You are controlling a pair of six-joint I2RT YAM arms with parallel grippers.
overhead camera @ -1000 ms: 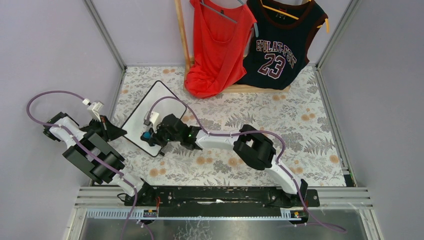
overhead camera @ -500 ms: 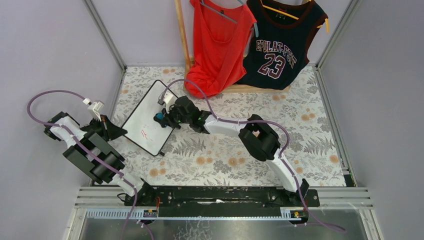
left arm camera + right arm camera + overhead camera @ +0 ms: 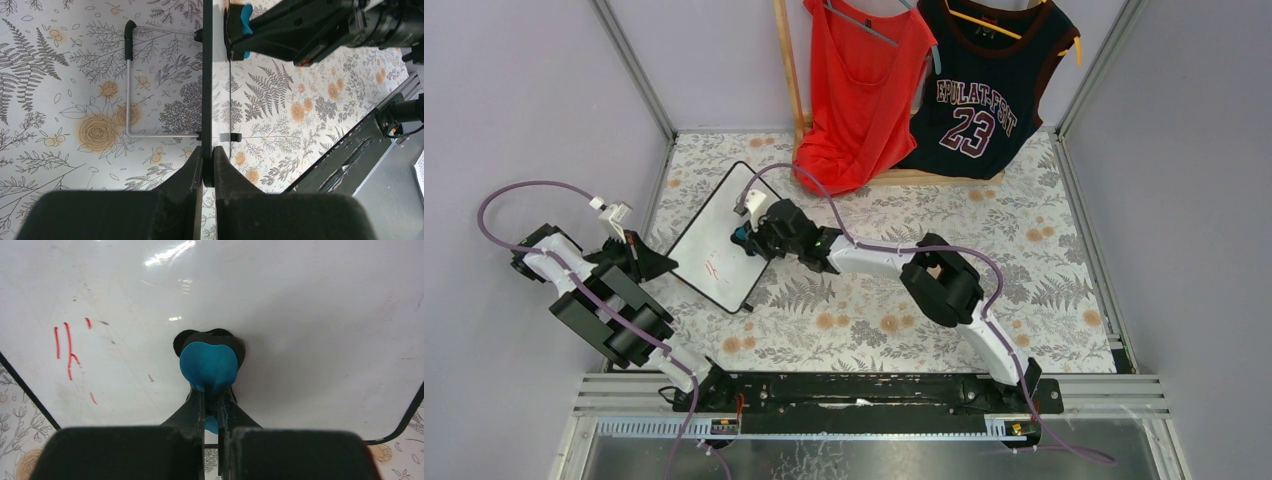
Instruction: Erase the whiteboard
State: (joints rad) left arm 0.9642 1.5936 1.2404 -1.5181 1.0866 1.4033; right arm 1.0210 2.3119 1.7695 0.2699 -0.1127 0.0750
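The whiteboard (image 3: 707,228) stands propped at a tilt on the floral table at the left. Its white face (image 3: 310,310) bears a few red marks (image 3: 69,351) near its lower left. My right gripper (image 3: 212,396) is shut on a blue eraser (image 3: 208,364) with a black pad, pressed against the board's face right of the marks. My left gripper (image 3: 208,154) is shut on the whiteboard's black frame (image 3: 207,75), seen edge-on. In the top view the left gripper (image 3: 670,265) sits at the board's left edge and the right gripper (image 3: 746,236) over its upper right part.
A wire stand (image 3: 129,90) juts from the board's back. A red top (image 3: 859,90) and a dark jersey (image 3: 984,85) hang on a wooden rack (image 3: 790,70) at the back. Grey walls enclose the table on three sides.
My right gripper swept the eraser from the board's near lower part up to its upper right, uncovering the red marks, then shifted slightly left. The left arm stayed still.
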